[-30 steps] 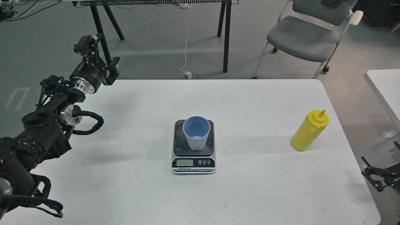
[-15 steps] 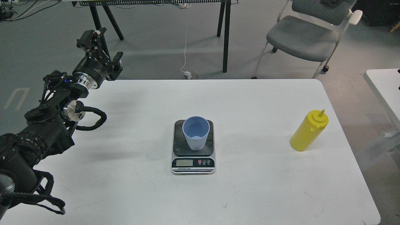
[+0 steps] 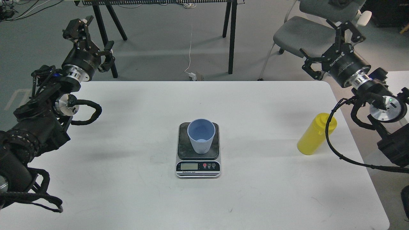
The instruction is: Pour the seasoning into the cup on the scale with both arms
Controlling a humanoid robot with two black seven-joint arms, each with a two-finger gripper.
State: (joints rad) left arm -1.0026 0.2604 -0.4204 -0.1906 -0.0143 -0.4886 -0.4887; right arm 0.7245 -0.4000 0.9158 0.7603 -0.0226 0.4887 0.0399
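The light blue cup [image 3: 201, 135] stands upright on the dark plate of the scale [image 3: 198, 166] in the middle of the white table [image 3: 127, 179]. The yellow seasoning bottle [image 3: 313, 135] stands upright near the table's right edge; a black cable of my right arm crosses its cap and hides the nozzle. My left gripper [image 3: 92, 40] is open and empty, raised over the table's far left corner. My right gripper [image 3: 329, 48] is open and empty, raised above the far right corner, behind and above the bottle. Both are far from the cup.
A grey chair [image 3: 306, 35] stands behind the table at the right. Black table legs [image 3: 232, 35] stand on the floor behind. A second white table [image 3: 391, 80] sits at the right edge, behind my right arm.
My right arm has come into view from the right and now stands raised behind the bottle. My left gripper has moved up and to the left. Cup, scale and bottle have not moved.
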